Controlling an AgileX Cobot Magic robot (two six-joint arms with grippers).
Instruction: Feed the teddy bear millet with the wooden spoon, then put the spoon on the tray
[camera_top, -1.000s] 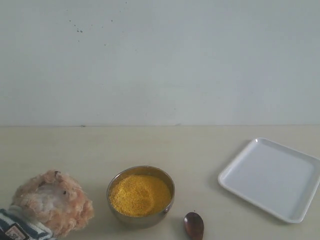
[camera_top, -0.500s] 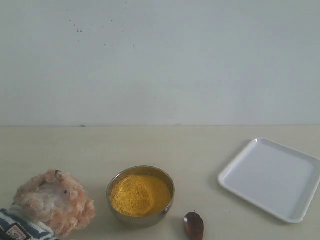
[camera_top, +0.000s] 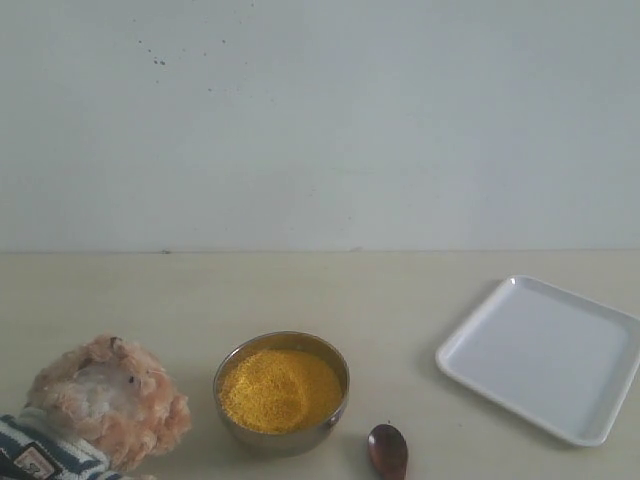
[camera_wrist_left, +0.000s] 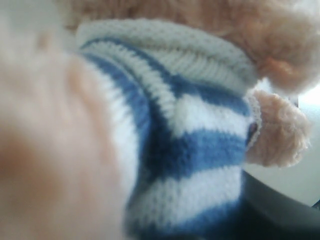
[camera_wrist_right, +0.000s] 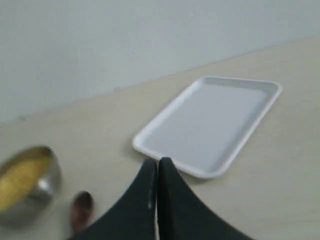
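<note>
Bare tabletop (camera_top: 400, 335) between bowl (camera_top: 285, 441) and tray (camera_top: 540, 355)

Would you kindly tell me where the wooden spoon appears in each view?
Exterior view: the wooden spoon lies at the bottom edge, just right of the steel bowl, its handle cut off.
Left wrist view: not in it; only the teddy bear shows.
Right wrist view: the spoon lies beside the bowl, on the side toward the tray.
Shared landmark: the steel bowl, seen in the exterior and right wrist views.
</note>
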